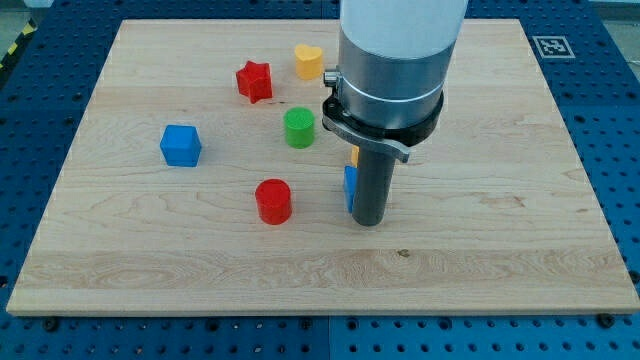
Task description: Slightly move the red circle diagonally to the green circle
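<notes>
The red circle (272, 200) sits on the wooden board, left of centre toward the view's bottom. The green circle (299, 128) stands above it and slightly to the right. My tip (368, 222) rests on the board to the right of the red circle, about a block's width and more away from it, not touching. The arm's body hides the board above my tip.
A red star (254, 81) and a yellow heart (309, 61) lie near the view's top. A blue cube (181, 145) is at the left. A blue block (350, 187) and an orange sliver (354, 156) peek out just left of the rod.
</notes>
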Tool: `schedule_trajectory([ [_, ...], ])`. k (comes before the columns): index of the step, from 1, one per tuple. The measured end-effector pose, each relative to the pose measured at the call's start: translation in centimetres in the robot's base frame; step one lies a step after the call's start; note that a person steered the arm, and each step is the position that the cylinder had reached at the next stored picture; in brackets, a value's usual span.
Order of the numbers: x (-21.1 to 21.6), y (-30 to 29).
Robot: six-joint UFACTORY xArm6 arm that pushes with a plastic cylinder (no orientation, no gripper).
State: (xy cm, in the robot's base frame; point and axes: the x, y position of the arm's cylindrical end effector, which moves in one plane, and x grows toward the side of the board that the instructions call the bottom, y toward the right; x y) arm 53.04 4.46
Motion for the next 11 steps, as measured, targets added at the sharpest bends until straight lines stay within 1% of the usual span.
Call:
schedule_trajectory([
  [1,2.3,0.3],
  [2,3.6,-1.1],
  [3,3.6,-5.9],
  [4,3.3,-7.7],
  [5,1.8,-8.3],
  [6,0.8,-10.6],
  [8,0.1,-12.3],
  [9,-0.5,-17.3],
  [10,-2.8,-22.3],
  [11,-4.6,-24.8],
])
